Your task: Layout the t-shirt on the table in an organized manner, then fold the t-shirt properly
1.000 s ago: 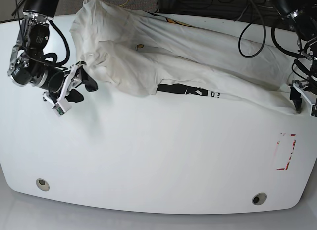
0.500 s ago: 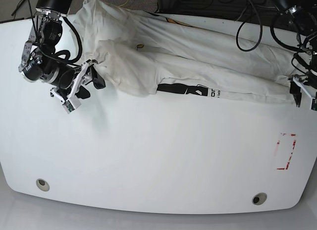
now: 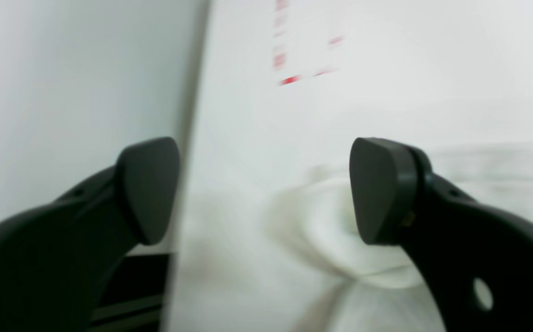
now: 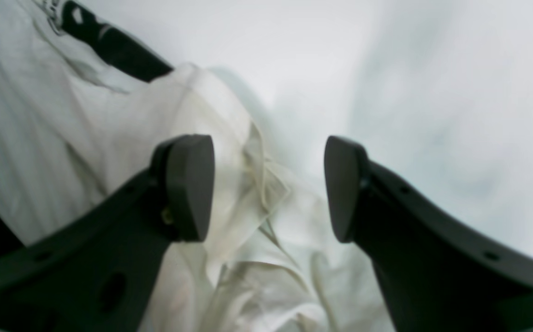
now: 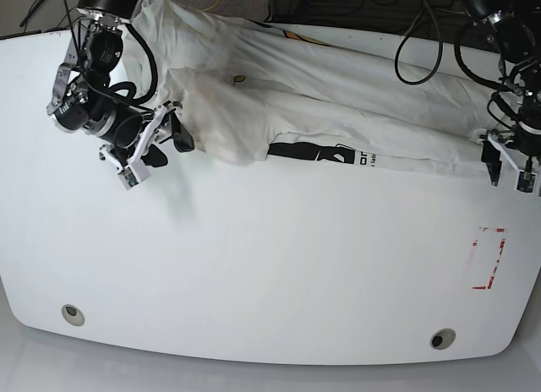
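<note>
The off-white t-shirt lies bunched in a long band along the back of the white table, a strip of black print showing at its front edge. My right gripper is open at the shirt's crumpled left end. In the right wrist view its fingers straddle a folded edge of the t-shirt, and my right gripper holds nothing. My left gripper hangs open at the shirt's right tip, by the table's edge. In the left wrist view, my left gripper is above a rumpled corner of the t-shirt.
A red tape rectangle marks the table's right side, and it appears blurred as red tape in the left wrist view. Two round grommet holes sit near the front edge. Cables run behind the table.
My right gripper has moved right and up, closing in on the shirt's left end. My left gripper has shifted slightly left and up. The shirt's right end lies narrower.
</note>
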Robot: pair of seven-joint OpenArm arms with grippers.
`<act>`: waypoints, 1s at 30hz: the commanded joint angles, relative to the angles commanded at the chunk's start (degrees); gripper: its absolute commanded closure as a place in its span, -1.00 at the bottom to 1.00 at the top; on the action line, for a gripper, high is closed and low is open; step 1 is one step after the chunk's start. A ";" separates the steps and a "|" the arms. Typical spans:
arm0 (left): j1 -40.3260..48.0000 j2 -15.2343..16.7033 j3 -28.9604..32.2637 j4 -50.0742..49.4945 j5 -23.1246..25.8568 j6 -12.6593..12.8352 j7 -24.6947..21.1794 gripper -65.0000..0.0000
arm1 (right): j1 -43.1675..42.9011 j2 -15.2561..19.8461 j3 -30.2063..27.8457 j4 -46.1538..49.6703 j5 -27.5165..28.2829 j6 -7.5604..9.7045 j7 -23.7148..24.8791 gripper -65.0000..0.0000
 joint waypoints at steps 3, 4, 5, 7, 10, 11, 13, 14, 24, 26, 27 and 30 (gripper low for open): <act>1.49 0.97 3.69 0.44 0.09 -0.09 0.00 -0.11 | -0.18 -0.79 0.00 0.00 -0.62 0.00 0.18 -0.12; 1.93 1.05 4.75 0.53 0.18 -0.09 -0.09 -0.02 | -0.18 -0.88 0.00 0.00 -0.62 0.00 0.18 -0.11; 2.55 1.05 6.15 0.62 0.18 -0.09 -0.35 0.11 | -0.26 -0.97 0.00 0.00 -0.62 0.00 0.18 -0.07; 3.78 1.14 8.00 0.62 0.26 -0.09 -1.41 0.37 | -0.35 -0.97 0.00 0.00 -0.70 0.00 0.18 0.05; 5.45 1.14 9.14 0.62 0.26 -0.09 -3.78 0.74 | -1.05 -0.97 0.00 0.00 -0.70 0.00 0.18 0.35; 5.63 1.14 9.23 0.62 0.26 -0.09 -4.22 0.80 | -1.14 -0.97 0.00 0.00 -0.70 0.00 0.26 0.41; 6.42 1.32 9.23 0.62 0.26 -0.09 -5.80 1.00 | -1.41 -0.88 0.00 0.00 -0.70 0.00 0.26 0.68; 6.95 1.67 9.23 0.62 0.26 -0.09 -6.33 1.00 | -1.67 -0.88 0.00 0.00 -0.70 0.00 0.26 0.81; 12.84 2.81 8.88 1.41 0.26 0.00 -11.08 1.00 | -7.56 -0.79 0.00 0.26 -0.44 0.00 0.00 0.99; 13.98 2.81 8.88 1.41 0.35 0.00 -11.25 1.00 | -9.05 -0.79 0.00 0.26 -0.35 0.00 0.00 0.99; 14.33 2.81 8.79 1.41 0.35 0.00 -11.25 1.00 | -9.58 -0.79 0.00 0.26 -0.35 0.00 0.00 0.99; 16.62 2.81 8.79 1.32 0.35 0.00 -11.25 1.00 | -11.69 -0.70 0.00 -0.09 -0.53 0.00 0.00 0.99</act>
